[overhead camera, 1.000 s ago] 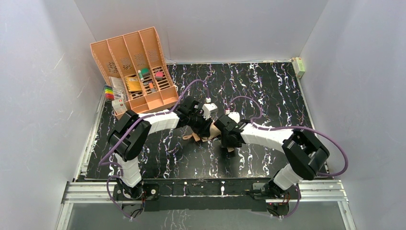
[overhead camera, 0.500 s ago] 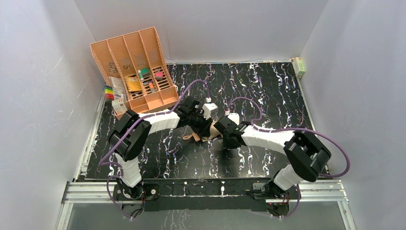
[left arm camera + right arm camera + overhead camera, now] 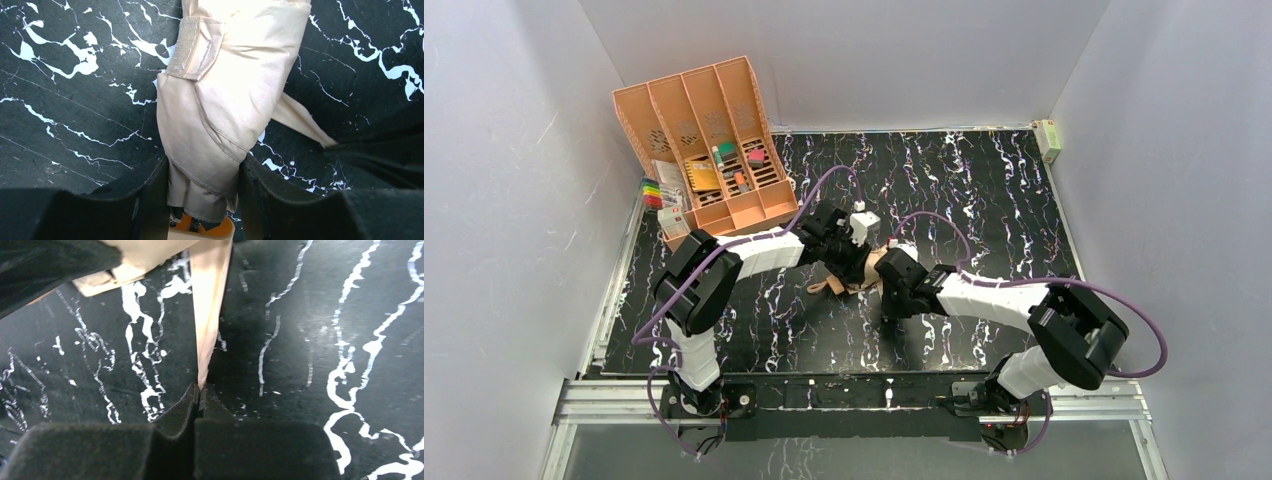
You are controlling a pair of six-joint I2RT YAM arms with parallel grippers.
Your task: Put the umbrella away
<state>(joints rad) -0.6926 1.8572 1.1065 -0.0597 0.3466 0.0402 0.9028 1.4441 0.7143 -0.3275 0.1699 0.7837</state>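
Note:
The umbrella [image 3: 225, 100] is a folded pale peach fabric bundle lying on the black marbled table [image 3: 984, 190]. In the left wrist view, my left gripper [image 3: 204, 170] is shut on its lower end, one finger on each side of the fabric. A velcro patch [image 3: 192, 47] shows on its upper side. The umbrella's thin strap [image 3: 210, 315] runs out from the bundle, and my right gripper [image 3: 201, 390] is shut on the strap's tip. In the top view, both grippers meet mid-table, left gripper [image 3: 856, 262] and right gripper [image 3: 890, 305], with the umbrella [image 3: 872, 264] mostly hidden under them.
A rigid orange-peach slotted organizer [image 3: 714, 150] leans at the back left with small items in its slots. Coloured markers [image 3: 652, 192] lie beside it. A small white-green box [image 3: 1051, 140] sits at the far right corner. White walls close in three sides.
My right gripper has closed on the strap's tip and its arm has reached further left. The left gripper has kept its hold on the umbrella, shifting only slightly.

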